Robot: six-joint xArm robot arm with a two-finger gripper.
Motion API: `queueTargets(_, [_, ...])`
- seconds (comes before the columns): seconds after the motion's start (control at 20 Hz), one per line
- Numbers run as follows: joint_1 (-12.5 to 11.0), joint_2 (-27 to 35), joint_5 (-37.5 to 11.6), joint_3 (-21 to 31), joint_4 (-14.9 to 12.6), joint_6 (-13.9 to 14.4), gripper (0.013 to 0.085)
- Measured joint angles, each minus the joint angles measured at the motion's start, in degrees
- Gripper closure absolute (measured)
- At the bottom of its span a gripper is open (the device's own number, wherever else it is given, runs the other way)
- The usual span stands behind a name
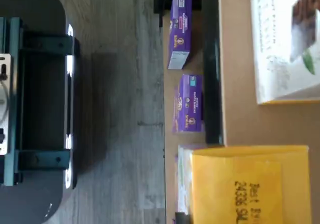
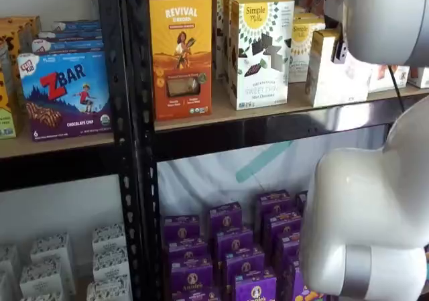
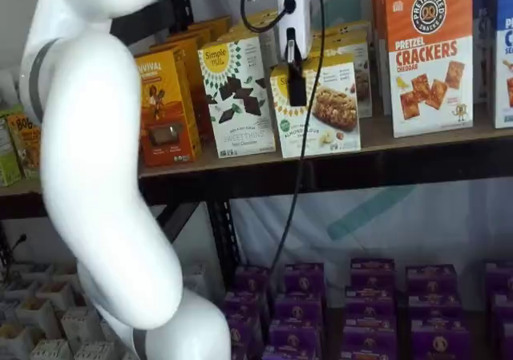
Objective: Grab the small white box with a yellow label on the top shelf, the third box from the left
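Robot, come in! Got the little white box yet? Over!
Gripper shut on the small white box. Box on the top shelf. Simple Mills box close beside. Nothing blocking.

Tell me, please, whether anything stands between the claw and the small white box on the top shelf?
Nothing visible does: the claw is already at the small white box, a black finger down over its front face, closed on it.

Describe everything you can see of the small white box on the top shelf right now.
The small white box is a short cardboard carton with a yellow sunburst label at its top corner, a small teal round mark and a bar picture on its front. It stands upright near the front edge of the top shelf, right beside the taller Simple Mills box. The gripper reaches down over its front; a black finger crosses its face, jaws shut on it.
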Motion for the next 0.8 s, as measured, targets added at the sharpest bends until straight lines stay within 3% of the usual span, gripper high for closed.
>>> queueTargets(0.3, [0.4,-5.3,1.8,4.3,-0.3,0.4,0.0610])
queueTargets(0.8, [5.0,-14.9,4.8,12.6,-2.6,4.7,0.0610])
